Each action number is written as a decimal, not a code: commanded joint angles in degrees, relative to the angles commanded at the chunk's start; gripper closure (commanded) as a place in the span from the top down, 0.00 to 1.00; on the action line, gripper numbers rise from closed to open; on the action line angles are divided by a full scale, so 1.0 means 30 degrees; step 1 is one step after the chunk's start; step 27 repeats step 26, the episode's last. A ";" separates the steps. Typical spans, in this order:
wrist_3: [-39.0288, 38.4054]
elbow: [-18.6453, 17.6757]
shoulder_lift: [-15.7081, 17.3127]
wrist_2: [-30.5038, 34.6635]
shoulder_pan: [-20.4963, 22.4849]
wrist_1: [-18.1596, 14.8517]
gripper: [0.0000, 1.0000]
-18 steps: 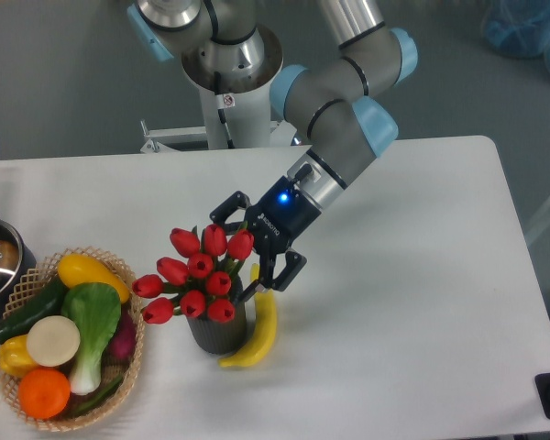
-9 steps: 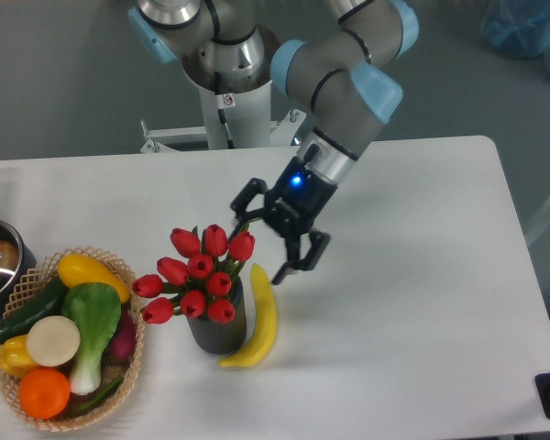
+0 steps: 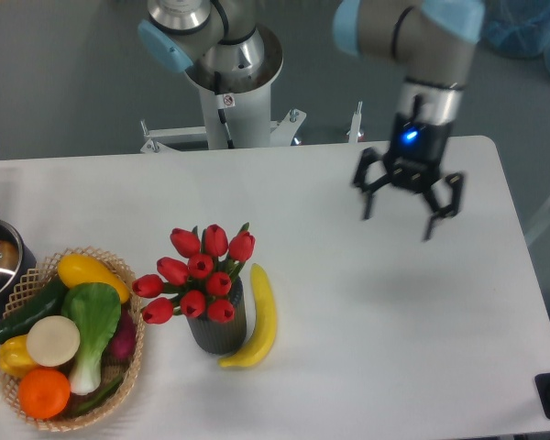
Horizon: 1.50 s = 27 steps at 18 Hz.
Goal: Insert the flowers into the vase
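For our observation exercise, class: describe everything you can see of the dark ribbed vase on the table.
The short dark grey-black ribbed cylindrical vase stands upright on the white table, right of the wicker basket. Its mouth is hidden by the bunch of red tulips with green stems standing in it, which spreads wider than the vase. A yellow banana lies against its right side. The open gripper is far off, touching nothing.

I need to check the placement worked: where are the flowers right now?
The flowers stand in the vase at the table's left-centre, between the wicker basket and the banana; the open gripper hangs far off to the right.
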 joint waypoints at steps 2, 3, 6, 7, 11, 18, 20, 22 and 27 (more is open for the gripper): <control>0.0850 -0.0028 0.0118 0.1523 0.0469 -0.0088 1.00; 0.0999 -0.0115 0.0583 0.2343 0.0645 -0.0233 1.00; 0.2224 -0.0146 0.1493 0.3725 0.1289 -0.1929 1.00; 0.3101 -0.0146 0.1757 0.3873 0.1756 -0.2369 1.00; 0.6850 -0.0233 0.2608 0.3874 0.3456 -0.4246 1.00; 0.8354 -0.0292 0.2873 0.3845 0.4104 -0.4834 1.00; 0.8354 -0.0292 0.2873 0.3845 0.4104 -0.4863 1.00; 0.8354 -0.0292 0.2844 0.3816 0.4104 -0.4864 1.00; 0.8354 -0.0292 0.2844 0.3786 0.4104 -0.4864 1.00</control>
